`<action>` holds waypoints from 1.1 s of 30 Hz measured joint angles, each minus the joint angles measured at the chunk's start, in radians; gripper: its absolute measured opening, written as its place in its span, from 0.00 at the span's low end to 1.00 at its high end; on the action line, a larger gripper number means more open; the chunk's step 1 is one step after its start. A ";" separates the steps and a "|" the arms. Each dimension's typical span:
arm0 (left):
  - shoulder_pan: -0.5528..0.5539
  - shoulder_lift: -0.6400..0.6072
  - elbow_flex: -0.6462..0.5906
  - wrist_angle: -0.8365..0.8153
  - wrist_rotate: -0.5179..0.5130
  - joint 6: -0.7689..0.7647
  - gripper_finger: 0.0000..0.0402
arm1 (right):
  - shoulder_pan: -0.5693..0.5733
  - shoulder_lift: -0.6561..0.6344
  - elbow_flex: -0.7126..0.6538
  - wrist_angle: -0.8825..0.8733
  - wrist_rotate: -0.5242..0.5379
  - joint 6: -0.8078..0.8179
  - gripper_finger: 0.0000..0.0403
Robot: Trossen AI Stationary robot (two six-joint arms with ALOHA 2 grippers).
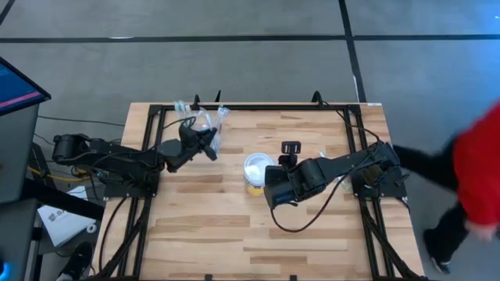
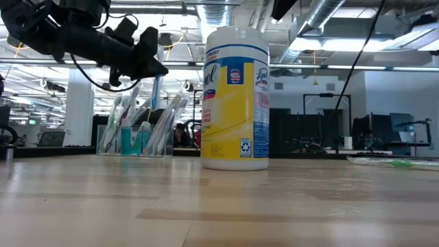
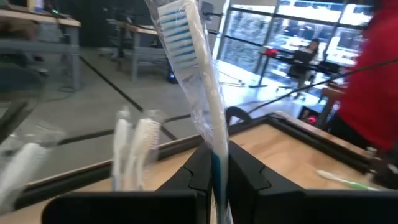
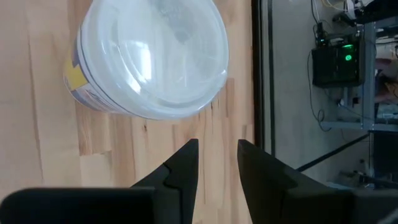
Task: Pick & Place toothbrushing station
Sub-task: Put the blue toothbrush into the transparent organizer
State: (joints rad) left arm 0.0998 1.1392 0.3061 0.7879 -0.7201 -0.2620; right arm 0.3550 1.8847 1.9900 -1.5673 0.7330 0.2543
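1. The toothbrushing station [image 2: 135, 134], a small see-through organiser holding several wrapped brushes upright, stands at the far left part of the wooden table [image 1: 234, 234], just inside the black frame rail that runs along the table's far edge. In the overhead view it sits at [image 1: 205, 119].

2. The left gripper [image 1: 209, 145] hangs just beside the station, on its near side, raised above the table surface; seen level across the table it is above the brushes' tops at [image 2: 149, 55].

3. The left gripper's fingers [image 3: 193, 168] are pressed together on a toothbrush [image 3: 199, 93] in a clear wrapper. The brush stands upright between them, its blue-and-white bristle head uppermost and its handle clamped near the neck.

4. Two more wrapped brush heads [image 3: 132, 140] show beyond the held brush in the left wrist view, close by it.

5. The right gripper [image 1: 291, 148] hovers near the table's middle, beside a round white-topped, yellow-banded wipes tub [image 1: 258, 172]. It is not touching the tub.

6. The right gripper's fingers [image 4: 186, 162] stand apart with bare wood visible between them; nothing is held. The tub's white lid [image 4: 155, 59] lies just ahead of the fingertips.

7. The tub stands upright and well apart from the station, towards the table's centre [image 2: 236, 99].

8. One loose wrapped toothbrush [image 2: 394, 162] lies flat on the table at the right side.

9. A person in a red top [image 1: 476, 168] stands off the table's right edge, beyond the right arm's base.
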 joint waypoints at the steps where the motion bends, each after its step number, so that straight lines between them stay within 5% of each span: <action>1: 0.000 0.001 0.000 0.001 -0.014 0.011 0.04 | 0.001 0.000 0.000 0.000 0.000 0.005 0.25; 9: 0.005 0.002 0.000 0.006 -0.104 0.083 0.04 | 0.005 0.000 0.000 -0.001 0.000 0.009 0.25; 33: 0.143 0.145 0.002 0.151 -0.103 0.157 0.04 | -0.017 0.000 0.000 0.009 0.000 0.000 0.25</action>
State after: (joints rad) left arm 0.2424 1.2842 0.3077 0.9393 -0.8235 -0.1050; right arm 0.3378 1.8851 1.9900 -1.5578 0.7330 0.2538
